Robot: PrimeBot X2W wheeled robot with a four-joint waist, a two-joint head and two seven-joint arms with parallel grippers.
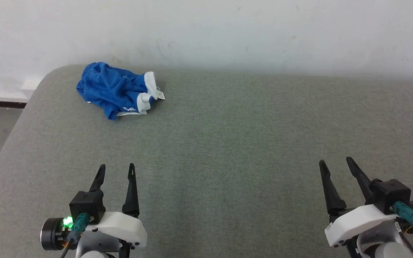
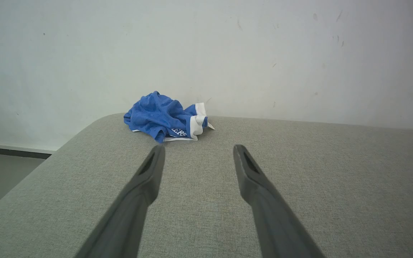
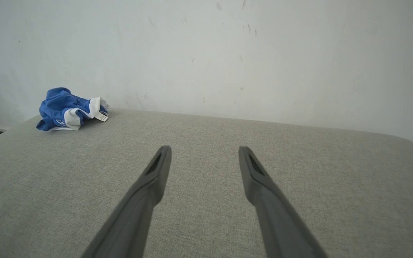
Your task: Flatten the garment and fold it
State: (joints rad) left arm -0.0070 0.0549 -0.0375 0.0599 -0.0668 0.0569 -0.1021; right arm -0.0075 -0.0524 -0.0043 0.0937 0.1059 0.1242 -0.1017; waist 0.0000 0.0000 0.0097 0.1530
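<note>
In the head view, the small bright blue soft cloth shorts (image 1: 115, 89) lie in a bunched-up heap at the far left corner of the big grey-green cloth-covered pad (image 1: 228, 136), close to the plain white wall (image 1: 228, 32). Their white waistband (image 1: 150, 83) is folded over on itself, and a small white label (image 1: 161, 95) sticks out at the side. The left gripper (image 1: 117, 165) sits at the near left and the right gripper (image 1: 335, 160) at the near right. Both are low over the pad, with their two long dark fingers spread apart and nothing between them. Both are well apart from the shorts. In the left wrist view, the left gripper (image 2: 199, 147) points almost straight at the shorts (image 2: 163, 120). They sit ahead of it near the wall, crumpled, with white letters showing on the blue. Its fingers are apart and hold nothing. In the right wrist view, the right gripper (image 3: 204, 147) has its fingers spread too and is empty. The shorts (image 3: 68, 109) are far off to the left of that view, by the rounded corner of the pad. So I think the job has not started: nothing is spread flat and nothing is folded. All of it is left to do: reach the shorts, pull them out flat, then fold them.
</note>
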